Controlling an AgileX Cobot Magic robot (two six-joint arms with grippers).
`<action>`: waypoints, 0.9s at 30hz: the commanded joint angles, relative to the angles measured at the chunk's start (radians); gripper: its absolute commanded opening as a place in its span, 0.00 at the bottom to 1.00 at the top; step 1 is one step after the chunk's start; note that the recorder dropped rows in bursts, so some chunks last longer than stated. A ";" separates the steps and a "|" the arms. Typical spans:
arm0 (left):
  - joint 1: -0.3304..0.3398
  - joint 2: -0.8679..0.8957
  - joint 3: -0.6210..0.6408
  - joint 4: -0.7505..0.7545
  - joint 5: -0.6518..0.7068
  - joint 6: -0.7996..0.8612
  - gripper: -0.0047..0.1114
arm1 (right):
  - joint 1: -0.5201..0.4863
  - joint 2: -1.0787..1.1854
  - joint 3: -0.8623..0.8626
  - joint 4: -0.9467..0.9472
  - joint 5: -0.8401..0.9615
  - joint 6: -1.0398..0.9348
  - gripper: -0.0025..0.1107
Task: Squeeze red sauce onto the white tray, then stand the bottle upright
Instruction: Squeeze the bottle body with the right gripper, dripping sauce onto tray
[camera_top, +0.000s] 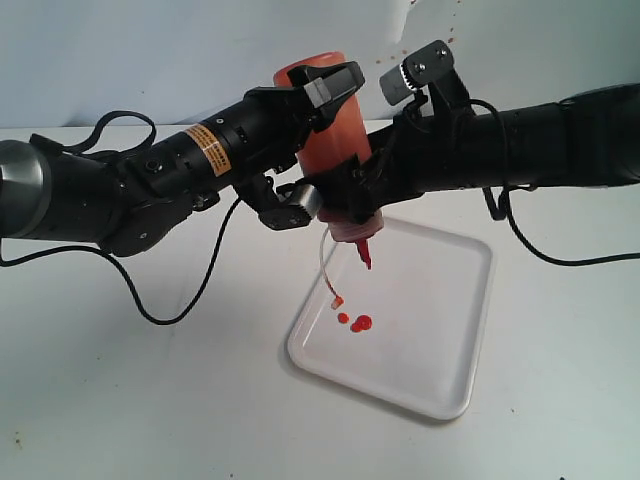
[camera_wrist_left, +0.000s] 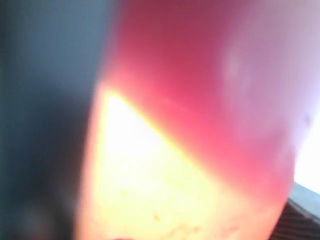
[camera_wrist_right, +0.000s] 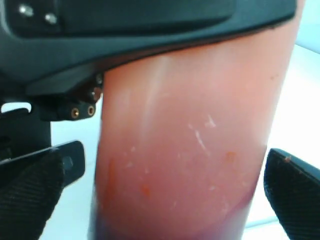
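Note:
The bottle hangs upside down over the white tray, with its nozzle pointing down. Its small cap dangles on a thin tether. Three small blobs of red sauce lie on the tray below the nozzle. My left gripper is shut on the bottle's upper body. The bottle fills the left wrist view as a blur that hides most of the fingers. My right gripper stands open around the bottle near its neck. In the right wrist view its black fingers flank the bottle, with a gap on one side.
The tray lies on a white tabletop. Black cables trail from both arms across the table. A pale wall stands behind, with small red specks near its top.

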 joint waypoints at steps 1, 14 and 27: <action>-0.006 -0.018 -0.012 -0.027 -0.053 -0.021 0.04 | -0.003 -0.017 -0.006 -0.067 -0.004 0.008 0.95; -0.006 -0.018 -0.012 -0.027 -0.053 -0.021 0.04 | -0.003 -0.097 -0.006 -0.147 -0.038 0.121 0.95; -0.006 -0.018 -0.012 -0.027 -0.053 -0.021 0.04 | -0.003 -0.097 -0.006 -0.189 -0.067 0.191 0.95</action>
